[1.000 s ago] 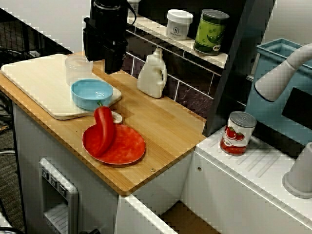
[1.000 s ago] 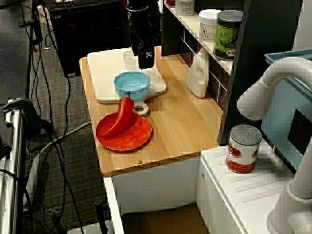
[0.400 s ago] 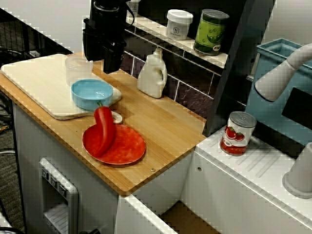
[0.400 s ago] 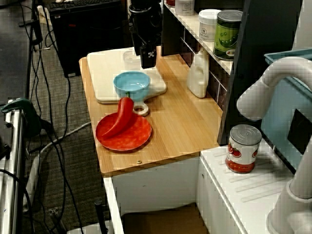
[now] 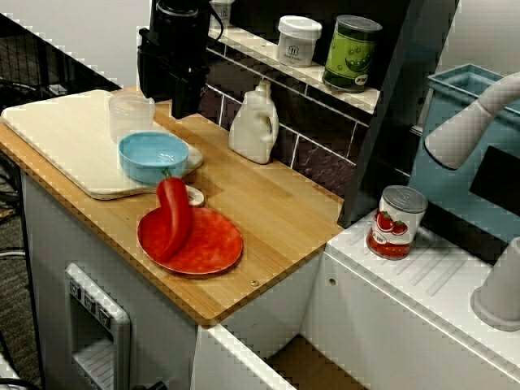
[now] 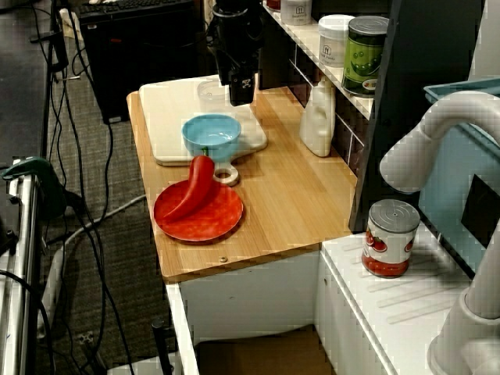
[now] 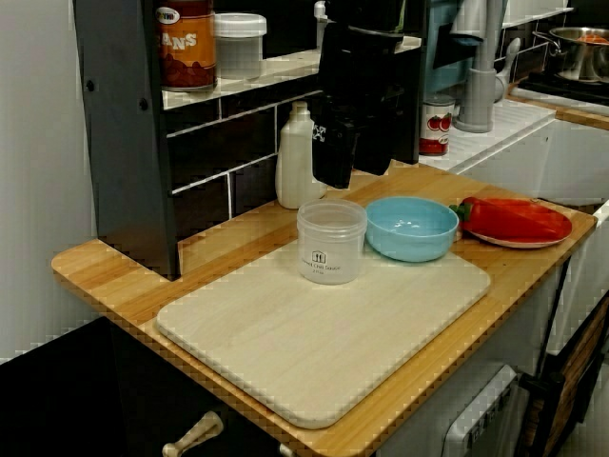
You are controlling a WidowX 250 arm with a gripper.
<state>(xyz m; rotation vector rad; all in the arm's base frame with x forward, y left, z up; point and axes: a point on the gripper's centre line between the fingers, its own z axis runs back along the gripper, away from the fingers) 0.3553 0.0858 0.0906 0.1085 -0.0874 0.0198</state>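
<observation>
Wooden counter [image 5: 280, 203]: cutting board [image 5: 65, 138], red plate [image 5: 213, 244], bottle [image 5: 254, 123]

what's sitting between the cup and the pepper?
The blue bowl, on the board. The view from the board's end shows it in line between the cup and the pepper.

Clear plastic cup [image 7: 331, 241], glossy blue bowl [image 7: 412, 227], matt wooden board [image 7: 285, 333]

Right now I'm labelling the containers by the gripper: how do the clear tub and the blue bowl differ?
The clear tub is see-through, the blue bowl opaque. The clear tub is tall and straight-walled, the blue bowl low and wide. Both stand upright, open-topped, on the cutting board.
</observation>
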